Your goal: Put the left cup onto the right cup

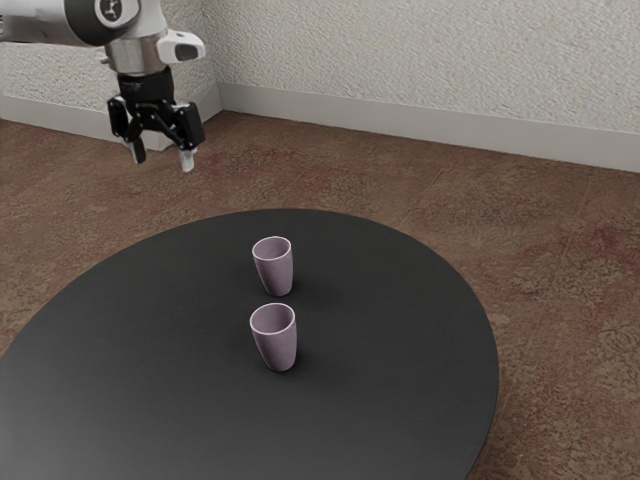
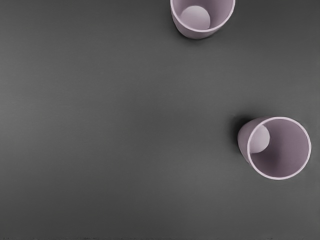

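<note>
Two mauve cups stand upright on a round black table [image 1: 150,340]. The nearer cup [image 1: 273,337] sits toward the front, and the farther cup [image 1: 273,265] stands just behind it, apart from it. Both are empty with their mouths up. My gripper [image 1: 163,156] hangs high above the table's far edge toward the exterior view's left, well away from both cups. Its fingers are open with nothing between them. From the hand camera, I look down on one cup [image 2: 276,147] and the other cup [image 2: 201,17] on the dark tabletop [image 2: 110,130].
Brown carpet [image 1: 520,240] surrounds the table, and a white textured wall with a pale baseboard [image 1: 430,120] runs along the back. The table's edge curves round at the exterior view's right.
</note>
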`<move>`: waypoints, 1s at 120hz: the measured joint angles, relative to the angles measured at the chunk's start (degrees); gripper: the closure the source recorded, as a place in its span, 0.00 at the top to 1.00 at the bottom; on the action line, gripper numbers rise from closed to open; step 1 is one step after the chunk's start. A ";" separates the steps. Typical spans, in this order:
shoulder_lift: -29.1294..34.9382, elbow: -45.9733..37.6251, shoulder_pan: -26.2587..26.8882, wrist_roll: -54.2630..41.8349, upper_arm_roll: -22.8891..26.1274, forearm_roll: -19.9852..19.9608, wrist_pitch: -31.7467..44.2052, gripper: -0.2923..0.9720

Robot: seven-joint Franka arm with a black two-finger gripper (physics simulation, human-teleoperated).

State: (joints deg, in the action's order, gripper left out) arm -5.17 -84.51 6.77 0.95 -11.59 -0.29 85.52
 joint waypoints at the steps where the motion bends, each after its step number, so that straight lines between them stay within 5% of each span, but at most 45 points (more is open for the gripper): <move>1: -0.01 0.00 0.00 -0.01 0.00 -0.05 -0.08 0.77; 21: -0.85 1.57 -0.20 -0.18 -0.09 -0.52 -1.12 0.77; 120: -27.90 30.96 -1.90 -0.45 0.24 -0.82 -1.75 0.77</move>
State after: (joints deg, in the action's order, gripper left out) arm -33.07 -53.55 4.86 0.50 -11.36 -1.12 83.77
